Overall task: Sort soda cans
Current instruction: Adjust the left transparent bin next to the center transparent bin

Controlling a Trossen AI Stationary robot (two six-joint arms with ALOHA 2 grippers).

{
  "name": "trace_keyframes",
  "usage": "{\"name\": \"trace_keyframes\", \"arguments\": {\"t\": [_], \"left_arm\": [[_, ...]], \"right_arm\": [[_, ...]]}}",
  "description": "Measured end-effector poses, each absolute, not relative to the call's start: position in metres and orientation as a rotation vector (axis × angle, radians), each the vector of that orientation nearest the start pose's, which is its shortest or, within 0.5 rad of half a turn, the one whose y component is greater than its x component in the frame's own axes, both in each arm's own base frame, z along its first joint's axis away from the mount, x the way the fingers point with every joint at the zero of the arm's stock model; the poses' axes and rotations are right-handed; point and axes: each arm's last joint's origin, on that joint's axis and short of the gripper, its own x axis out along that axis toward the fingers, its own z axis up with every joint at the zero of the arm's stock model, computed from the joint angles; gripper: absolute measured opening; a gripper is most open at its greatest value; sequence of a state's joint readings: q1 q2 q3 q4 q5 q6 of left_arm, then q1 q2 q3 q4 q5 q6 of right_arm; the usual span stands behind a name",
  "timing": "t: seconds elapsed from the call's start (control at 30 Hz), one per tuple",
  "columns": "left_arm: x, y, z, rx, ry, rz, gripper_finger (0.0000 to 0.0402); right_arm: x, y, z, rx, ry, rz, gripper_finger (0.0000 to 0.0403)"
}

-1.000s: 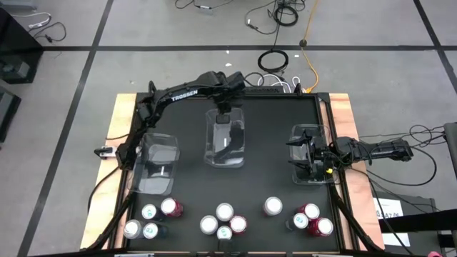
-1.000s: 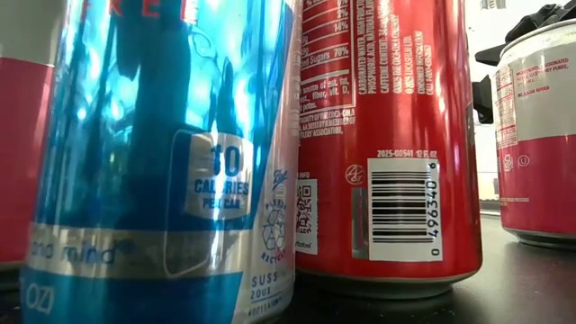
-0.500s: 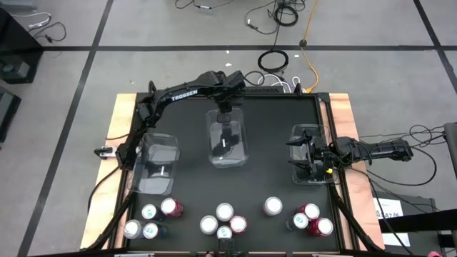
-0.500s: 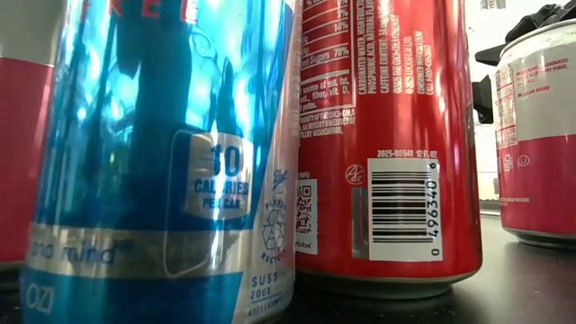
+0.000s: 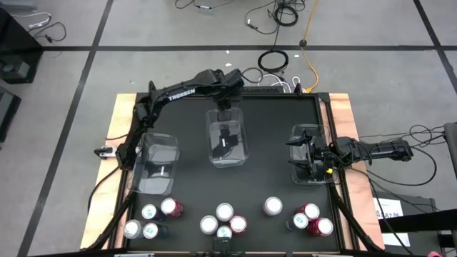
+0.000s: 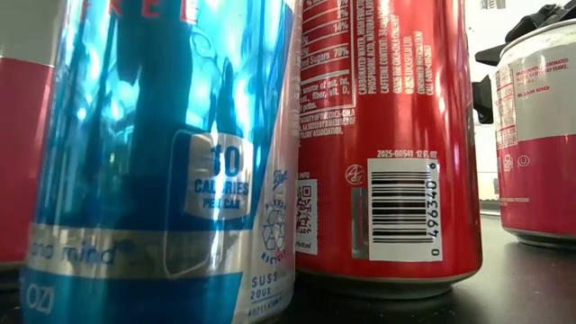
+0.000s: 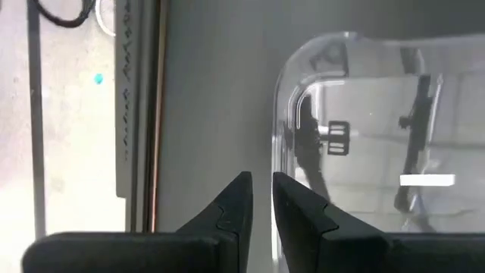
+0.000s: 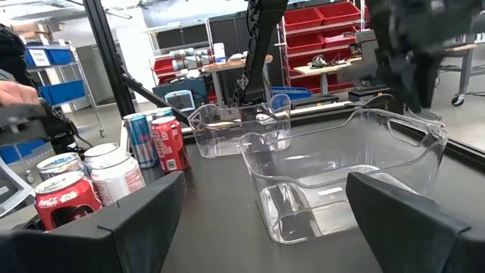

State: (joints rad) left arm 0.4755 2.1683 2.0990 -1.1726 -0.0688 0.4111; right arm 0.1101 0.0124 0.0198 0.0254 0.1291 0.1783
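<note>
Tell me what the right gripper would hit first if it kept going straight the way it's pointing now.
Most likely the clear bin right in front of it. The right gripper stands open, its fingers well short of the bin's near wall in the right wrist view. A second clear bin lies beyond; depth is hard to judge.

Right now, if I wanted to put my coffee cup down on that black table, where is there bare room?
The widest bare stretch is the black mat between the middle bin and the right bin, running down toward the soda cans. Another gap lies between the left bin and the middle one. The front edge is crowded with cans.
</note>
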Motion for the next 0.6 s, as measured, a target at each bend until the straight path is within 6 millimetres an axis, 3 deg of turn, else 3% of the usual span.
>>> {"name": "trace_keyframes", "arguments": {"t": [0.3,0.6], "left_arm": [[0.367,0.187,0.347,-0.023,1.106,0.355,0.0066],[0.296,0.140,0.415,-0.191,1.087,0.442,0.0066]], "right_arm": [[0.097,0.007,0.172,0.182,-0.034,-0.016,0.0359],[0.097,0.007,0.172,0.182,-0.034,-0.016,0.0359]]}}
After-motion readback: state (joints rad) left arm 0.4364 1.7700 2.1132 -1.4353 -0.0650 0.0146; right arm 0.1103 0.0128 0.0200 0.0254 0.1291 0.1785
